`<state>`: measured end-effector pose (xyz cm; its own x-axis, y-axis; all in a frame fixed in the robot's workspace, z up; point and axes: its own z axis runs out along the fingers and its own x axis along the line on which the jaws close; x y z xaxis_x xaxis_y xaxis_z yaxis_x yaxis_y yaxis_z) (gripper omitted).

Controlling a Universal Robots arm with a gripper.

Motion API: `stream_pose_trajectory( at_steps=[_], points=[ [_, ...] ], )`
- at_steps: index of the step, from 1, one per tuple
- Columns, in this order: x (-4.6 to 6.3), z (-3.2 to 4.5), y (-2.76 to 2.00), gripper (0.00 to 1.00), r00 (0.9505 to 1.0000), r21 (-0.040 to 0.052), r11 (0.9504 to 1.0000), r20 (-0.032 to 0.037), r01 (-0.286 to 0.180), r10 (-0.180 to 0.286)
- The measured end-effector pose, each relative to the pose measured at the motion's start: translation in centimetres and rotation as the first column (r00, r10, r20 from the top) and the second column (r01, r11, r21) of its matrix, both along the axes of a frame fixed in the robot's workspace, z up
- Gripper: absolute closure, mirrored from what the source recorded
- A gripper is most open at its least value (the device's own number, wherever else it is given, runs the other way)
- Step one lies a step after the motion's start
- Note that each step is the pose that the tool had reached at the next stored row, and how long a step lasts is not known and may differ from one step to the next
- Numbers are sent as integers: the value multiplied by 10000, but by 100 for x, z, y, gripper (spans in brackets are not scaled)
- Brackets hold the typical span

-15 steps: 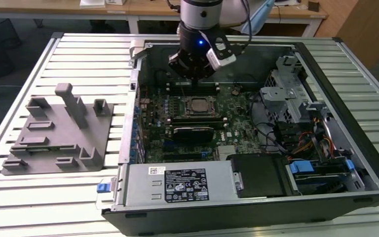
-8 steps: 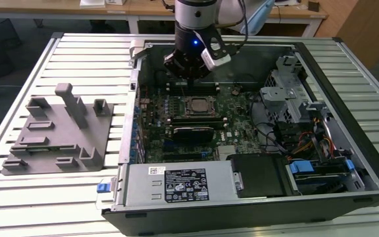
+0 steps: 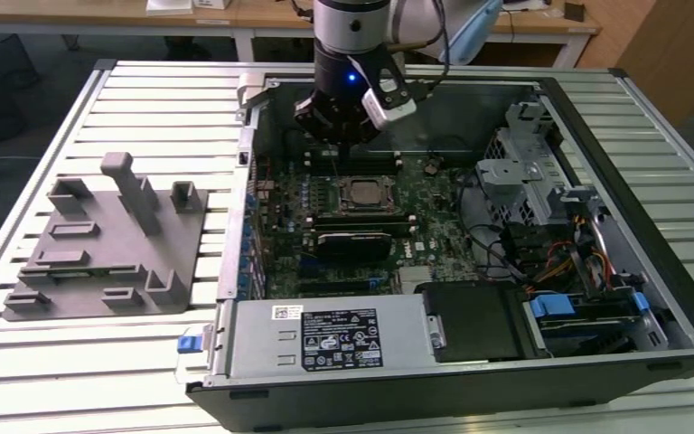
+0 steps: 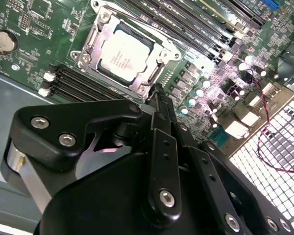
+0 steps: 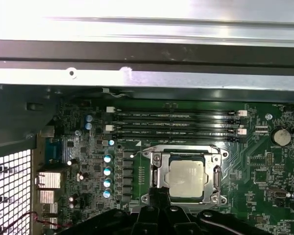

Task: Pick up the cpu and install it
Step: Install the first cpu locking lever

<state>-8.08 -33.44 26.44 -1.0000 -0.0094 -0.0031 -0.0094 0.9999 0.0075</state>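
Observation:
The cpu (image 3: 360, 193), a flat square chip with a silver top, lies inside the metal socket frame on the green motherboard of the open computer case. It is seen in both wrist views (image 4: 123, 55) (image 5: 186, 176). My gripper (image 3: 337, 170) hangs inside the case just above the board, at the socket's far edge in the exterior view. Its thin black fingers come together at the tip (image 4: 157, 93), shut with nothing between them. The tip (image 5: 159, 198) stands beside the socket frame, apart from the chip.
A grey fixture plate (image 3: 106, 244) with upright posts lies on the slatted table at the exterior view's left. Inside the case are memory slots (image 5: 176, 125), a black block (image 3: 353, 244), a power supply (image 3: 323, 339) and a drive cage (image 3: 528, 172) with cables.

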Motion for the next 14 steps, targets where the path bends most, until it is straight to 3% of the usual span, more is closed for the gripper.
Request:
stream_pose_trajectory(
  at_steps=[14],
  points=[
    [-161,-3,13,89,10000,-1,10000,-1,0,0]
  ],
)
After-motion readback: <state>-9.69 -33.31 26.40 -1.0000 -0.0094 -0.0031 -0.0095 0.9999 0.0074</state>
